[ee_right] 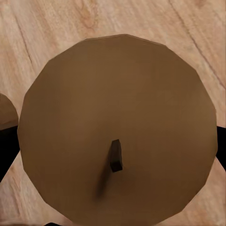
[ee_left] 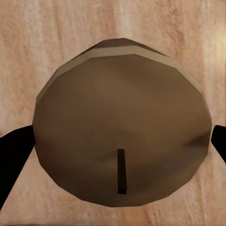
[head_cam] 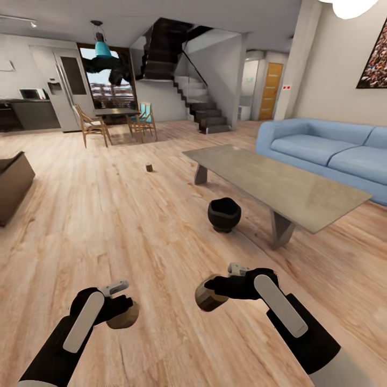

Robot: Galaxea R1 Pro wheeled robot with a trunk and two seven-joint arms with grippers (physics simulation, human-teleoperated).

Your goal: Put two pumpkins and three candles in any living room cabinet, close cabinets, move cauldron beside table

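Each of my grippers holds a stubby beige-brown candle above the wooden floor. My left gripper (head_cam: 121,310) is shut on one candle (head_cam: 123,317), whose wicked top (ee_left: 121,141) faces the left wrist camera. In my right gripper (head_cam: 210,293), also shut, sits another candle (head_cam: 206,299), its top and wick (ee_right: 117,136) close to the right wrist camera. A third candle (head_cam: 149,167) stands small on the floor farther ahead. The black cauldron (head_cam: 224,214) rests on the floor beside the long grey table (head_cam: 279,185). The pumpkins are out of view. A dark brown unit's corner (head_cam: 13,185) shows at the left edge.
A light blue sofa (head_cam: 328,148) stands behind the table at the right. Farther back are a dining table with chairs (head_cam: 115,121), a staircase (head_cam: 201,107) and a kitchen counter (head_cam: 29,113). Open wooden floor stretches between me and them.
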